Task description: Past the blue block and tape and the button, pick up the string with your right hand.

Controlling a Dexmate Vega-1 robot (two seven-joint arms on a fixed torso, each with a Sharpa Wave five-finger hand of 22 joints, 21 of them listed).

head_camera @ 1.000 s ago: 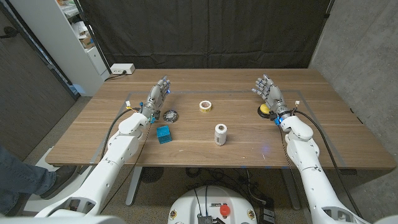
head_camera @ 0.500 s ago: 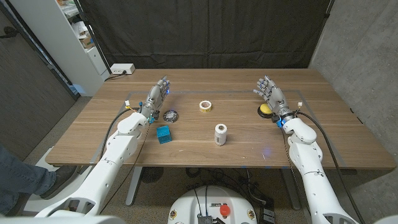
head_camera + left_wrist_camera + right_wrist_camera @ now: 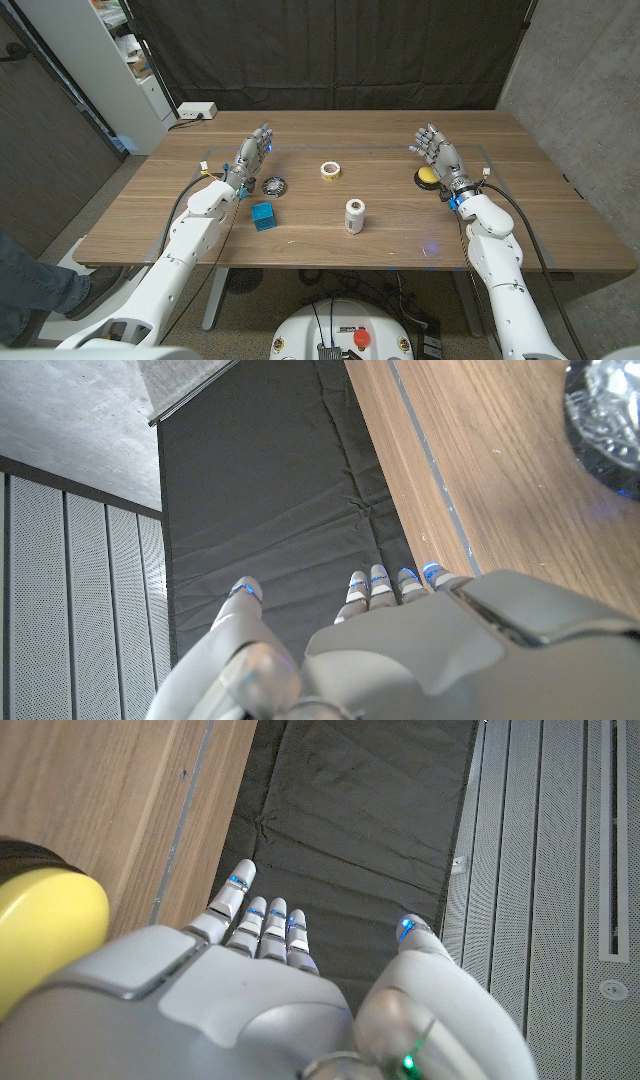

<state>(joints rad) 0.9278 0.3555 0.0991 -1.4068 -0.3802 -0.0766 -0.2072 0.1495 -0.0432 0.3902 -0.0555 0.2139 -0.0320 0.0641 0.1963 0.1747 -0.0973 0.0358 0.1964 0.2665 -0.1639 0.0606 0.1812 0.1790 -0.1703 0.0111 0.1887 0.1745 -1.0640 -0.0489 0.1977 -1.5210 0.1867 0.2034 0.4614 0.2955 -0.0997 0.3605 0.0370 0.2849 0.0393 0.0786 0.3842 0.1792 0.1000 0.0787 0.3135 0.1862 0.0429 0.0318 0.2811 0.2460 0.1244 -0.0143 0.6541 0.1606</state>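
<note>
Right hand (image 3: 439,153) empty and spread by the button (image 3: 426,177); string (image 3: 354,216) untouched at table centre.
Swing toward eight o'clock, clearing the button; come down over the upright spool, pinch its sides. Left hand (image 3: 252,157) spread, empty, near the tape (image 3: 331,170) side.

The right hand (image 3: 438,152) is hiding part of the yellow button (image 3: 426,176). The picture edge is cutting off a shiny round object (image 3: 608,412), leaving its identity unclear.
</note>
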